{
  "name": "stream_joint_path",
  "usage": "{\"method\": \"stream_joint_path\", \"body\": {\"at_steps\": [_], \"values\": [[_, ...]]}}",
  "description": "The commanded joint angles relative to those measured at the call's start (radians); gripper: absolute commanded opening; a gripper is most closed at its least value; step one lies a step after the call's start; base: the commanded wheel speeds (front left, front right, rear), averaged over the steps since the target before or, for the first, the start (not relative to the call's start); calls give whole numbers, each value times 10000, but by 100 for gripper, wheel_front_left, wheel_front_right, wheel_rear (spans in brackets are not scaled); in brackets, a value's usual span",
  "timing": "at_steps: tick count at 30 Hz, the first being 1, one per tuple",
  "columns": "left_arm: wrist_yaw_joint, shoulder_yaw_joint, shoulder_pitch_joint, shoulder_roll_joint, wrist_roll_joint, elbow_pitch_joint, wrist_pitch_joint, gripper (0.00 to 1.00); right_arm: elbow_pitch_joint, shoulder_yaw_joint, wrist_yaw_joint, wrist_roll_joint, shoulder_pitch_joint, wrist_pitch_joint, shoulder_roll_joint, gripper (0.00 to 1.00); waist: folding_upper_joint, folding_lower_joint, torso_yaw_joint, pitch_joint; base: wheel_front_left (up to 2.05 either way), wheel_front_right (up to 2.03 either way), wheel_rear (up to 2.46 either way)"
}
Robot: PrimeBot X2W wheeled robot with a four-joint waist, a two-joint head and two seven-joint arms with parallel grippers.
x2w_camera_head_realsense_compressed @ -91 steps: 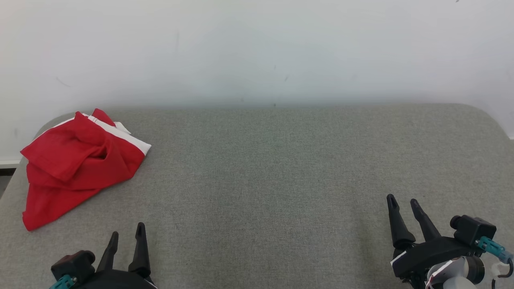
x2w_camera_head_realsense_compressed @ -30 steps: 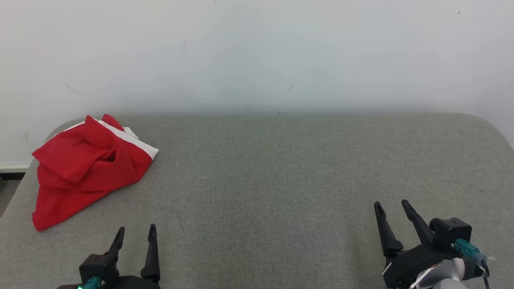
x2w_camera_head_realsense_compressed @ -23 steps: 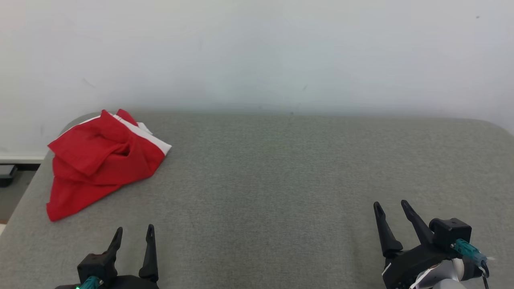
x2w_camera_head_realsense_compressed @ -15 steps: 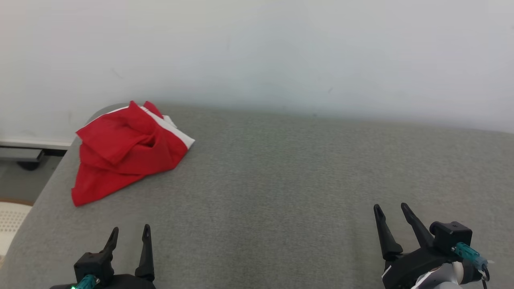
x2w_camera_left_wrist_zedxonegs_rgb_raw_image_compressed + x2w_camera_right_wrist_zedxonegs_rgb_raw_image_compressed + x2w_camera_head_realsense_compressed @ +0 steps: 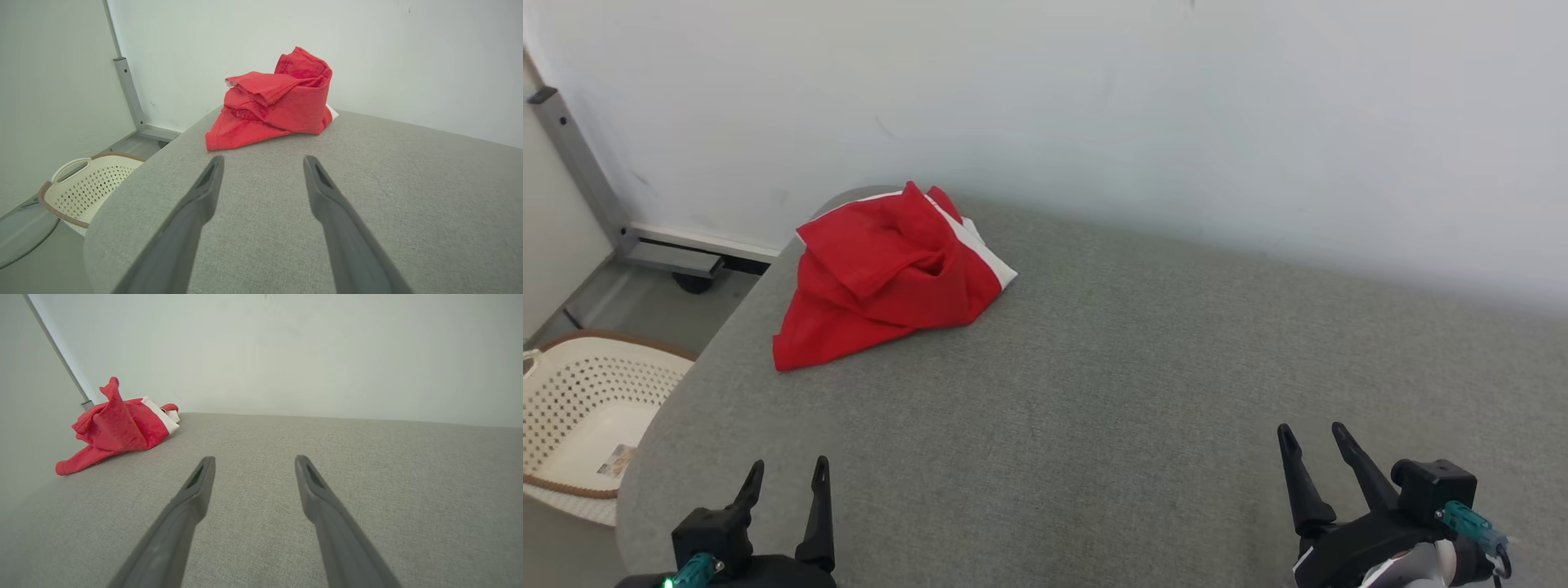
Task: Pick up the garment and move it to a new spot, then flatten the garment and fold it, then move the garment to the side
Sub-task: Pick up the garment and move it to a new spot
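On far-L tbl (image 5: 1135, 367) corner: red garment (image 5: 890, 273)

Left gripper (image 5: 790, 467) low at head view's lower left, fingers pointing up-frame, jaws spread wide, empty. Right gripper (image 5: 1311, 430) at lower right, fingers canted slightly toward the left, jaws equally wide, empty. Both wrist views agree: fingers parted with open gap, tips level, touching nothing.

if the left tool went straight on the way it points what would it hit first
Most likely the red garment, straight ahead of the open left tool across the grey table. If it angles down, the table could come first.
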Motion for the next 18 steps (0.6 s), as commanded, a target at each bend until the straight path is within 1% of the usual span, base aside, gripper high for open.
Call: {"method": "stream_joint_path", "body": {"at_steps": [1, 8, 18], "values": [[28, 13, 101, 115, -120, -80, 44, 100, 68, 73, 0, 107, -111, -92, -58, 100, 0, 0, 462, -37, 0, 0, 0], [78, -66, 122, 70, -160, -162, 130, 100, 232, 257, 0, 184, -193, -200, -57, 100, 0, 0, 783, -14, 0, 0, 0], [107, -164, 130, -10, -295, -32, 178, 100, 299, 303, 0, 73, -232, -193, -60, 100, 0, 0, 731, 67, 0, 0, 0]]}}
